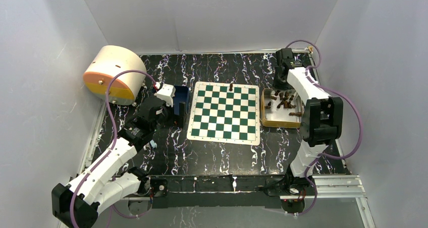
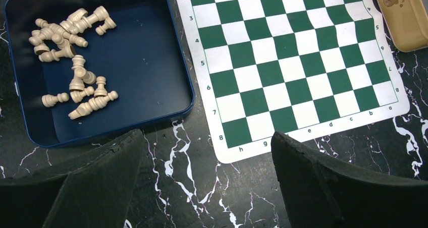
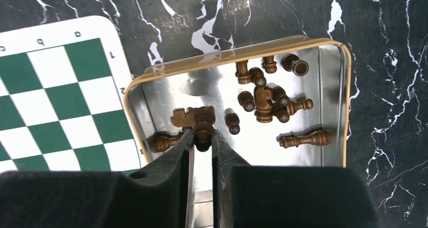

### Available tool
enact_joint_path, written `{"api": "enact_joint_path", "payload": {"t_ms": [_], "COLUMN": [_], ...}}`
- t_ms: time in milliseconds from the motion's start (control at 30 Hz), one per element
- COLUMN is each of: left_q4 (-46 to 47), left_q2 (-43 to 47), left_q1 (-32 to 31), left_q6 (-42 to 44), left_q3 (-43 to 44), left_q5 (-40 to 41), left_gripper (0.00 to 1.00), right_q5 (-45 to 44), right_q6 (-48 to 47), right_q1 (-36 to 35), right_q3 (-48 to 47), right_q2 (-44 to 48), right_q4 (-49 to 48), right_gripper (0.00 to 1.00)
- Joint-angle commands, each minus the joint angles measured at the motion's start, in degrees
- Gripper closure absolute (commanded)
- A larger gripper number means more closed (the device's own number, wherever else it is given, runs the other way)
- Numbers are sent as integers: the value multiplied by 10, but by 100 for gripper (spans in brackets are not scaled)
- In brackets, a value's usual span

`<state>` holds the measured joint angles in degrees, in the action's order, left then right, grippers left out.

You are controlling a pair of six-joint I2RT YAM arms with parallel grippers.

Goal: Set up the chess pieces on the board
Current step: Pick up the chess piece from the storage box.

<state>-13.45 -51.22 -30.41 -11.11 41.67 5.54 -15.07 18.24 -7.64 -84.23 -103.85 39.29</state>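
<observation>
Right gripper [image 3: 203, 138] fingers pinch a dark chess piece [image 3: 204, 120] over the gold tin tray [image 3: 232, 56] (other chess pieces [image 3: 263, 104] lie inside). Left gripper [image 2: 207, 137] fingers spread above tabletop [image 2: 202, 187]; board [image 1: 224, 112] holds one piece at far edge.

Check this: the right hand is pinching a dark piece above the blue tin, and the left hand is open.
Wrong tin. The right hand pinches a dark piece above the gold tin, not the blue tin; the right wrist view shows it. The left hand is open.
</observation>
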Motion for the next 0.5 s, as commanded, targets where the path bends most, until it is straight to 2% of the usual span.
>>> {"api": "enact_joint_path", "payload": {"t_ms": [0,267,467], "left_q4": [4,4,5], "left_q2": [15,14,12], "left_q1": [4,4,4], "left_q6": [1,1,1], "left_q3": [-1,0,0], "left_q5": [3,2,2], "left_gripper": [6,6,6], "right_q5": [4,14,42], "right_q6": [4,-2,-12], "right_q1": [-11,-40,-67], "right_q3": [-50,-112,-139], "right_q2": [28,-2,-17], "right_q4": [32,64,50], "right_gripper": [80,80,80]}}
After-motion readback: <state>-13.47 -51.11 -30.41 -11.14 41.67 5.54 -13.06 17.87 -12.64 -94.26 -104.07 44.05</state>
